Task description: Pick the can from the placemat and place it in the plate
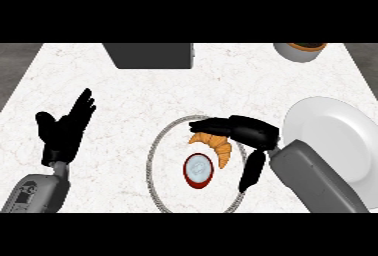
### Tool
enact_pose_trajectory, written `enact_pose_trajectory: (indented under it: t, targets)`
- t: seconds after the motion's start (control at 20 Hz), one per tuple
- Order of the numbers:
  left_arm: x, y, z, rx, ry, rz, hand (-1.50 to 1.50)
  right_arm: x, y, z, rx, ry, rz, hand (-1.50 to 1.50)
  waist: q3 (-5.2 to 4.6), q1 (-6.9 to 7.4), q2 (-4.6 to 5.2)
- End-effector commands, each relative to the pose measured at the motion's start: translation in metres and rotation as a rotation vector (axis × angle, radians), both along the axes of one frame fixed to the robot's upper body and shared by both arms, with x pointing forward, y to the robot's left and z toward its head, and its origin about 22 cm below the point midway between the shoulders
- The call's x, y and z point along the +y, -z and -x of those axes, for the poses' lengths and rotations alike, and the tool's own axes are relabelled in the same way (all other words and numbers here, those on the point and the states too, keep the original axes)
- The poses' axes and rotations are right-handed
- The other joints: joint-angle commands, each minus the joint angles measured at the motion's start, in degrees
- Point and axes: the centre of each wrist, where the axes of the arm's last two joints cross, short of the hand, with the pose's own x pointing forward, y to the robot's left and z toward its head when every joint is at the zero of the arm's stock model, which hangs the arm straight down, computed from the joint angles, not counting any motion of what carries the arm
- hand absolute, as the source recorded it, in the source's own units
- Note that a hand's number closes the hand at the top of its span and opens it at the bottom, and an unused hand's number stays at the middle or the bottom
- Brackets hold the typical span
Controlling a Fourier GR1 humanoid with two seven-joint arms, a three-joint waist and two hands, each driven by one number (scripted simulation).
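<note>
Can [199,170] stands upright on the placemat [156,150], a croissant [214,142] just beside it. Right hand [247,132] hovers over the croissant, fingers relaxed, grasping nothing. Left hand [65,131] rests released at left. Plate [336,140] lies right. A dark box [151,55] and a cup [301,50] sit along the far edge.

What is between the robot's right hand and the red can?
In the head view, an orange-brown croissant lies on the round placemat, between the black right robot hand and the red can with the pale top.
</note>
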Motion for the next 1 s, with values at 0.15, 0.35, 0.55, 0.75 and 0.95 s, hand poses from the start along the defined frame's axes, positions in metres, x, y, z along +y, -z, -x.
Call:
enact_pose_trajectory:
  t: [0.15,0.35,0.55,0.75,0.95]
  targets:
    - [0.008,-0.013,0.011,-0.007,0.014,0.003,0.0,0.031,0.01,0.015,-0.121,-0.002,0.186,-1.5,0.03,0.36,0.0]
    - [0.007,-0.012,0.005,-0.01,0.0,0.0,0.0,0.041,-0.002,0.008,-0.134,-0.025,0.292,-1.5,0.02,0.31,0.05]
    - [-0.005,-0.004,0.008,0.006,-0.001,-0.006,0.0,0.067,-0.023,0.018,-0.163,-0.033,0.355,-1.5,0.0,0.08,-0.02]
    - [0.008,0.008,-0.006,-0.002,0.009,0.013,0.0,0.06,0.007,0.021,-0.116,-0.063,0.391,-1.5,0.0,-0.07,0.14]
    - [0.015,-0.025,0.005,0.005,0.008,0.002,0.0,0.056,0.014,0.022,-0.146,-0.055,0.425,-1.5,0.03,0.24,0.04]
